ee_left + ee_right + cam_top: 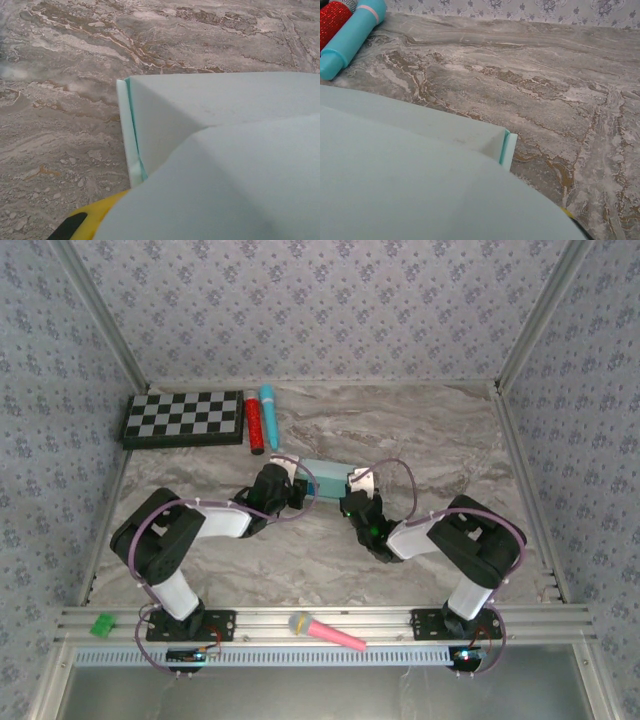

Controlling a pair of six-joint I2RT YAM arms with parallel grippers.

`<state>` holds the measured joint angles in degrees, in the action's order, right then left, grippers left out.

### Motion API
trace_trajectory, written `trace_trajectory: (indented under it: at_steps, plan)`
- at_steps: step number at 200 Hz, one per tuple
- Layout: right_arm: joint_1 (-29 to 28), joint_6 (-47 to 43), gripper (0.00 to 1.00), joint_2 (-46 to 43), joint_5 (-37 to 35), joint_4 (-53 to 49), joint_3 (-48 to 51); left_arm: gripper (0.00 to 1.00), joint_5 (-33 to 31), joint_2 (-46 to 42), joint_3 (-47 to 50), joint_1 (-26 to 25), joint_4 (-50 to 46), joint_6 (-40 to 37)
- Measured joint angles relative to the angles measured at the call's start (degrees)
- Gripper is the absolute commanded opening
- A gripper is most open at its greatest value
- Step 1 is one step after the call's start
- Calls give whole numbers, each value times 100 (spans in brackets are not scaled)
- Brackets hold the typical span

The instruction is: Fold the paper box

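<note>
We see the paper box (323,477) lying near the middle of the marble table (430,430), a pale aqua card shape set between the two arms. The left gripper (301,481) meets its left end and the right gripper (347,490) its right end. In both wrist views the card covers the fingers, and either gripper stands slightly open, but we cannot tell whether it grips.

In the left wrist view the paper box (225,150) shows a sharp crease and a layered left edge with a darker aqua line along it. A bit of yellow finger (85,222) peeks out under the card. Bare marble runs to the left of that edge and beyond it. In the right wrist view the paper box (420,190) ends in a small upturned lip at its right edge, and open table lies past it.

Behind the box, a checkerboard (184,420), a red glittery cylinder (255,423) and a turquoise marker (268,417) sit at the far left. The near right and far right of the table are open. Patterned walls (300,300) close three sides. A pink stick (325,630) and a green block (101,624) rest on the front rail (520,620).

Any lettering on the markers is too small for us to read.
</note>
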<state>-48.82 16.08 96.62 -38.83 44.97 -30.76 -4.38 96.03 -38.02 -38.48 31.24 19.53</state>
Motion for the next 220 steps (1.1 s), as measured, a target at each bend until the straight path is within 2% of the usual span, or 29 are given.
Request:
trace_trajectory:
  at_steps: [57, 130, 180, 220]
  plan:
    - [-50, 22, 23, -149, -2, -105, 20, 28, -59, -90, 48, -28, -90, -90]
    - [-101, 162, 32, -258, -46, -323, 94, 51, -155, -262, 199, -28, -190, -234]
    - [-190, 216, 39, -299, -70, -365, 107, 55, -166, -385, 264, -28, -249, -256]
    - [-251, 236, 41, -400, -114, -435, 168, 56, -170, -531, 323, -28, -306, -319]
